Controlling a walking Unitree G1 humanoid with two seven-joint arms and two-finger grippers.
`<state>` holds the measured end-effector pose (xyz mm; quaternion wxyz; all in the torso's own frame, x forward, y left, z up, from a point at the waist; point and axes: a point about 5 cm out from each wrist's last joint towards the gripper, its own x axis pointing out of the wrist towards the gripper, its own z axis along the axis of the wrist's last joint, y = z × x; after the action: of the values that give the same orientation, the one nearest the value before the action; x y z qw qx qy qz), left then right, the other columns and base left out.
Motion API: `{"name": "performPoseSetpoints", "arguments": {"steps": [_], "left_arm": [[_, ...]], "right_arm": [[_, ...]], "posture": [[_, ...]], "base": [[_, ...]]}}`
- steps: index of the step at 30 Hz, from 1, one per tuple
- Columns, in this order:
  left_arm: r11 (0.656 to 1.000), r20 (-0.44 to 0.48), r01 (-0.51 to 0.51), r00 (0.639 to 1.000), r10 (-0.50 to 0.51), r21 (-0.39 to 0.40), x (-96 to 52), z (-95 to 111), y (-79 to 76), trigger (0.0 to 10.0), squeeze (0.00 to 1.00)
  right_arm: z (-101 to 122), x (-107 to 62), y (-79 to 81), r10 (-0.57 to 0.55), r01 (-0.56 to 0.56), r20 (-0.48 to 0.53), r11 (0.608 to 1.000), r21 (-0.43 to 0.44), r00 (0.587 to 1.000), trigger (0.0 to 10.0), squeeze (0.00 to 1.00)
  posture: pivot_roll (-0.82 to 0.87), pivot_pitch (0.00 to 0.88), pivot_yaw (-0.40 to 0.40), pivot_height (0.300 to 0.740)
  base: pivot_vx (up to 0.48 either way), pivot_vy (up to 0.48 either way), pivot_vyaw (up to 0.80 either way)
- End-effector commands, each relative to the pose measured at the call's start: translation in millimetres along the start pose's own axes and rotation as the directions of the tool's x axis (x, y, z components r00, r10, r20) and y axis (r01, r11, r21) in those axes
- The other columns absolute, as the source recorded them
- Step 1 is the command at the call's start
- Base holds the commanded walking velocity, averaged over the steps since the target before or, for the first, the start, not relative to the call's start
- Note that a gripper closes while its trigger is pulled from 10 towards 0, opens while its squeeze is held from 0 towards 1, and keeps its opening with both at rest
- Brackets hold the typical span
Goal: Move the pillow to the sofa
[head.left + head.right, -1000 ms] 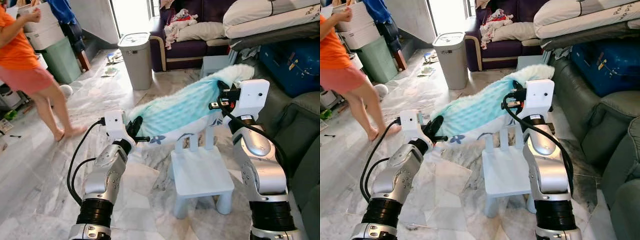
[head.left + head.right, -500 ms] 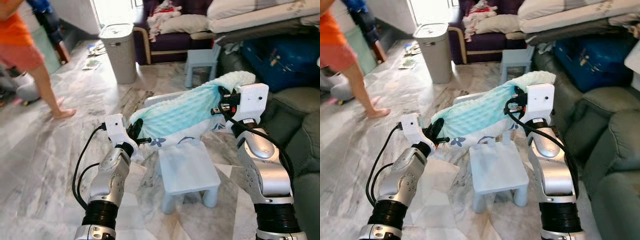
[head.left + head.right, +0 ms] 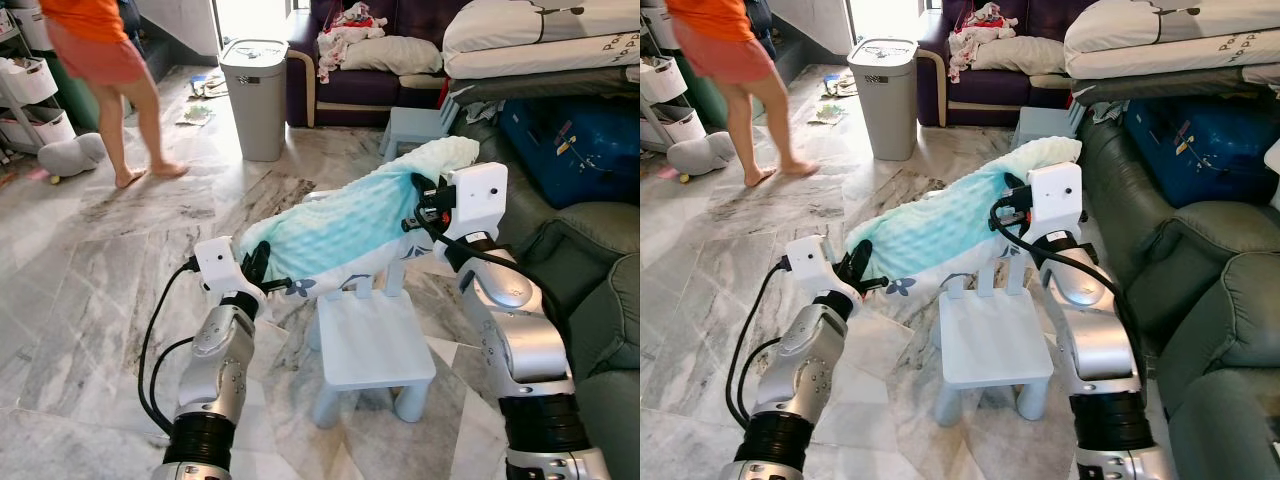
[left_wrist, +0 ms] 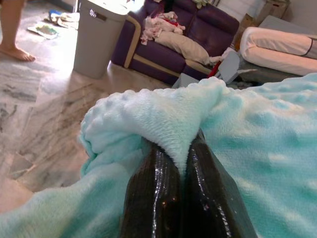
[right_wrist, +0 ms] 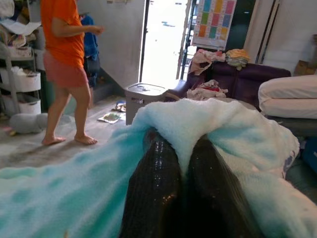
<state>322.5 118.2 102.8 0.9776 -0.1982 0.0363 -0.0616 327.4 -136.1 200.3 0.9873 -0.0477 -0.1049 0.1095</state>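
Since a second ago, the pillow has been kept slung between both grippers while the view has swung, and the person has walked off toward 11 o'clock. Largest first: the grey-green sofa (image 3: 1200,300) is seen at 3 o'clock, close beside the load, with a purple sofa (image 3: 375,85) at 12 o'clock, heaped with clothes. The marble floor (image 3: 90,270) is spread out across the left. The person (image 3: 110,70) in orange is seen at 11 o'clock, barefoot, near a grey bin (image 3: 255,95) at 12. The aqua, bumpy pillow (image 3: 345,220) is held in the air at the centre, just above the back of a pale blue child's chair (image 3: 370,340). Its 9 o'clock end is pinched by the left gripper (image 4: 178,163), fingers closed tight on a fold of the fabric. Its 2 o'clock end is clamped by the right gripper (image 5: 183,163), fingers likewise pressed together around the plush.
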Motion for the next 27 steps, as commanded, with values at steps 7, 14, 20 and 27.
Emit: {"name": "performPoseSetpoints", "arguments": {"steps": [7, 14, 20, 27], "left_arm": [[0.998, 0.01, 0.069, 0.998, -0.069, 0.015, 10.9, 13.0, -8.1, 10.0, 0.0], [0.995, -0.007, 0.087, 0.996, -0.087, 0.041, 11.7, 12.2, -10.4, 10.0, 0.0], [0.993, -0.036, 0.114, 0.993, -0.112, 0.039, 10.9, 7.5, -13.9, 10.0, 0.0], [0.991, -0.044, 0.13, 0.991, -0.128, 0.033, 13.7, 5.4, -19.3, 10.0, 0.0]], "right_arm": [[0.5, -5.8, 1.3, -0.055, 0.054, 0.023, 0.998, 0.022, 0.998, 10.0, 0.0], [-1.3, -5.8, 0.3, -0.08, 0.079, 0.018, 0.996, 0.03, 0.997, 10.0, 0.0], [-3.4, -8.1, -1.7, -0.093, 0.092, 0.011, 0.995, 0.03, 0.996, 10.0, 0.0], [-1.9, -7.3, -3.5, -0.099, 0.098, 0.016, 0.995, 0.028, 0.995, 10.0, 0.0]], "posture": [[-0.21, 0.0, 0.07, 0.74], [-0.22, 0.0, 0.089, 0.74], [-0.23, 0.0, 0.097, 0.74], [-0.24, 0.0, 0.097, 0.74]], "base": [[0.0, 0.0, -0.8], [0.0, 0.0, -0.79], [0.0, 0.0, -0.79], [0.0, 0.0, -0.79]]}}
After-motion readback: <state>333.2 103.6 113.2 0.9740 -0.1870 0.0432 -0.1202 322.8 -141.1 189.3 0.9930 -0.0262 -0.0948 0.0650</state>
